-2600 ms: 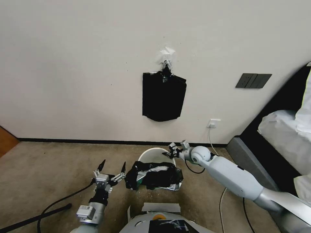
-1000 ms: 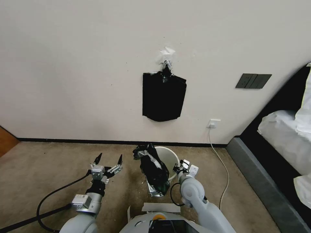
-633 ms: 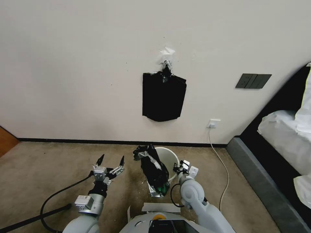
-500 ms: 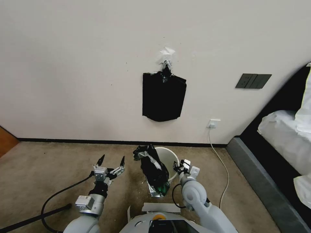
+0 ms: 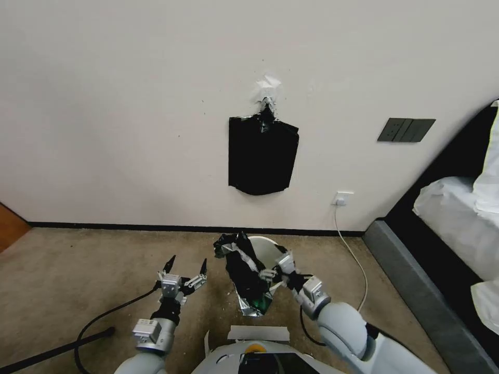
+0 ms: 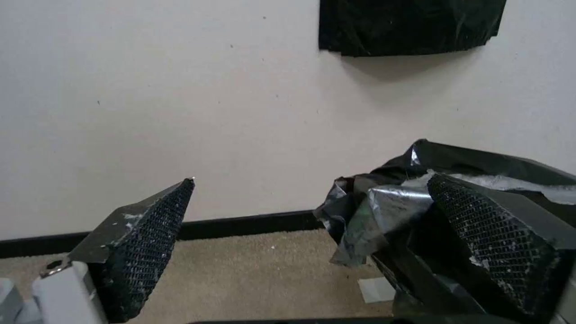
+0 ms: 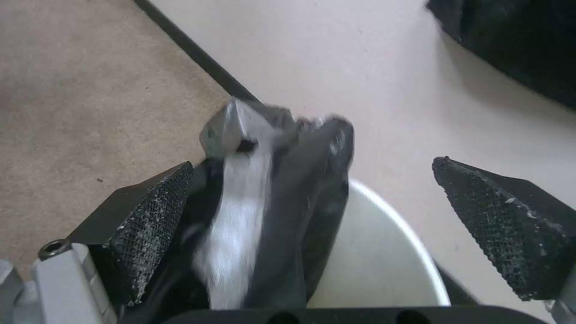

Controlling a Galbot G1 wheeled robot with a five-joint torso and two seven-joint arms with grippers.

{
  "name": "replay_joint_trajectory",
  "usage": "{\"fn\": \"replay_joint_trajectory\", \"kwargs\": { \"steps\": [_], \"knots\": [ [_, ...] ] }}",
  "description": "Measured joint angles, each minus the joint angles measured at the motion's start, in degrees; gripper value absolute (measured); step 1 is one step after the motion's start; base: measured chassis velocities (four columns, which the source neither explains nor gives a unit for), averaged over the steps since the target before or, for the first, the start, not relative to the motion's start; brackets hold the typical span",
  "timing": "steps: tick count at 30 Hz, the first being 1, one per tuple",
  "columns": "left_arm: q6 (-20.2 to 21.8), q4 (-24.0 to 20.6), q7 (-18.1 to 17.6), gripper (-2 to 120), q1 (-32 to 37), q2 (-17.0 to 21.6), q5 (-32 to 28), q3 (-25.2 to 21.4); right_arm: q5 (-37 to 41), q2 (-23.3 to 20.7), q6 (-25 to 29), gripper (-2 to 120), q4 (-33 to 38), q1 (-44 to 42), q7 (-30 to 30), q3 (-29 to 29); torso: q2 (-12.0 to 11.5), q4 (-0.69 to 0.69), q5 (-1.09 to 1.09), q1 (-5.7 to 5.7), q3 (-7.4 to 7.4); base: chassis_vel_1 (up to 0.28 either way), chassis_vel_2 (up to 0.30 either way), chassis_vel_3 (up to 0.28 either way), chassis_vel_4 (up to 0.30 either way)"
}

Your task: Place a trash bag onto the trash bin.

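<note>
The trash bin [image 5: 271,246] is a cream-white bucket standing on the carpet near the wall. The crinkly black trash bag [image 5: 244,272] hangs bunched over its left near rim and trails down to the floor. My right gripper [image 5: 276,266] is open at the bag's right side, over the bin's near rim. In the right wrist view the trash bag [image 7: 282,198] lies between the spread fingers, close to one fingertip [image 7: 162,202], with the bin [image 7: 372,265] behind it. My left gripper [image 5: 185,265] is open, left of the bag and apart from it; in its wrist view the bag [image 6: 384,202] lies beside one finger [image 6: 498,234].
A flat black pack of bags [image 5: 263,155] hangs on the wall above the bin. A bed [image 5: 457,218] with a dark frame takes up the right side. A white cord [image 5: 358,270] runs from a wall socket [image 5: 343,198]. A black cable [image 5: 88,327] crosses the carpet at left.
The right gripper has swung left from beside the bin to the bag over the near rim. The left gripper has edged right toward the bag. Earlier the bag lay crumpled before the bin.
</note>
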Motion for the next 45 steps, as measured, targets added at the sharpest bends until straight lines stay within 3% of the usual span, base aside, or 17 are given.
{"fn": "replay_joint_trajectory", "kwargs": {
  "steps": [1, 8, 16, 17, 21, 29, 34, 37, 38, 41, 42, 45],
  "knots": [
    [0.0, 0.0, 0.0, 100, 0.0, 0.0, 0.0, 0.0, 0.0, 0.0, 0.0, 100, 0.0, 0.0, 0.0, 0.0, 0.0, 0.00, 0.00, 0.00, 0.00, 0.000, 0.000, 0.000, 0.000],
    [1.3, 0.0, -0.3, 100, -0.5, -1.4, 0.4, 0.4, -2.0, 6.1, -14.1, 100, -5.2, 11.8, 8.5, -13.8, 0.0, -0.02, -0.01, 0.00, 0.00, 0.000, 0.000, 0.000, 0.000],
    [1.4, 0.1, -0.3, 100, -0.9, -1.5, 0.4, 0.6, -9.2, 7.4, -14.5, 95, -8.4, 13.0, 11.5, -17.0, 0.0, -0.03, -0.01, 0.00, 0.00, 0.000, 0.000, 0.000, 0.000],
    [1.4, 0.1, -0.3, 100, -1.0, -1.5, 0.4, 0.6, -10.9, 7.0, -15.1, 88, -8.7, 12.7, 11.6, -17.0, 0.0, -0.04, -0.01, 0.00, 0.00, 0.000, 0.000, 0.000, 0.000],
    [1.3, 0.3, -0.3, 100, -1.1, -1.4, 0.3, 0.8, -12.8, 6.6, -15.2, 78, -8.8, 12.6, 11.6, -17.0, 0.0, -0.04, 0.00, 0.00, 0.00, 0.000, 0.000, 0.000, 0.000],
    [1.4, 0.7, -0.4, 100, -1.4, -1.4, 0.5, 1.9, -16.7, 6.2, -14.9, 43, -9.1, 13.9, 11.0, -17.8, 0.0, -0.02, 0.00, 0.00, 0.00, 0.000, 0.000, 0.000, 0.000],
    [2.7, 0.7, -1.2, 100, -1.5, -0.8, 0.9, 2.8, -17.4, 5.7, -14.8, 32, -9.2, 14.3, 10.4, -18.1, 0.0, -0.03, 0.00, 0.00, 0.00, 0.000, 0.000, 0.000, 0.000],
    [7.3, 0.4, -3.7, 100, -2.3, 0.2, 1.8, 5.7, -16.3, 5.0, -14.7, 15, -9.3, 15.6, 10.2, -18.3, 0.0, -0.02, -0.01, 0.00, 0.00, 0.000, 0.000, 0.000, 0.000],
    [7.3, 0.4, -3.7, 100, -2.3, 0.2, 1.8, 5.7, -16.3, 5.0, -14.7, 15, -9.3, 15.6, 10.2, -18.3, 0.0, -0.02, -0.01, 0.00, 0.00, 0.000, 0.000, 0.000, 0.000],
    [15.1, -1.8, -7.8, 100, -3.1, 0.8, 1.8, 8.3, -11.9, 4.8, -14.7, 0, -9.3, 17.8, 11.8, -19.3, 0.0, -0.04, 0.00, 0.00, 0.00, 0.000, 0.000, 0.000, 0.000],
    [15.1, -1.8, -7.8, 100, -3.1, 0.8, 1.8, 8.3, -11.9, 4.8, -14.7, 0, -9.3, 17.8, 11.8, -19.3, 0.0, -0.04, 0.00, 0.00, 0.00, 0.000, 0.000, 0.000, 0.000],
    [22.2, -3.0, -12.6, 100, -6.3, 0.8, -2.4, 10.8, -3.7, 6.9, -14.6, 0, -10.4, 24.2, 15.8, -23.5, 0.0, 0.03, 0.01, 0.00, 0.00, 0.000, 0.000, 0.000, 0.000]
  ]
}}
